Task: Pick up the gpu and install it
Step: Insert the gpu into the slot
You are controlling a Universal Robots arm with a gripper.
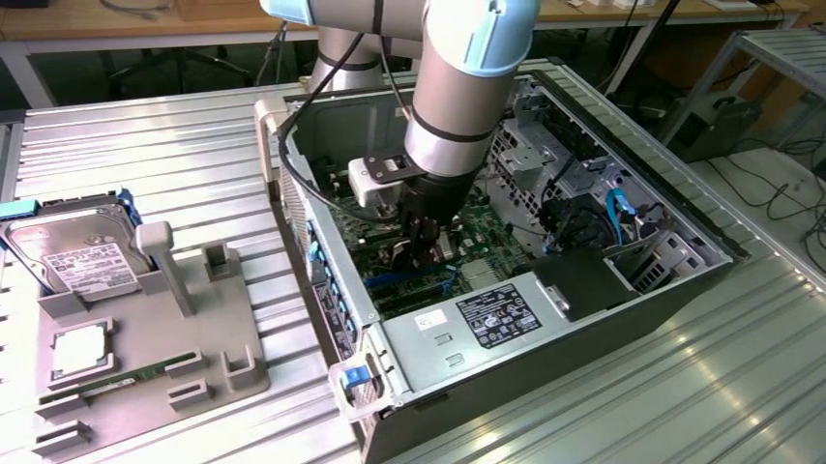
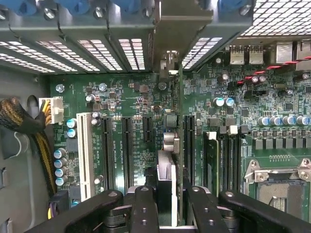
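The open computer case [image 1: 516,319] is lying on its side on the metal table [image 1: 155,145], taking up the exterior view's right. The arm is reaching down into it, over the green motherboard [image 2: 131,97]. The gripper [image 2: 166,204] is clamping its fingers [image 2: 145,208] on the gpu [image 2: 167,165], which is standing edge-on above the motherboard's expansion slots [image 2: 127,150], its bracket [image 2: 167,63] toward the case's slotted rear wall.

gpu [image 2: 171,145] edge-on above motherboard [image 2: 121,97] — inside case [image 1: 671,290], gripper [image 2: 167,204] over it
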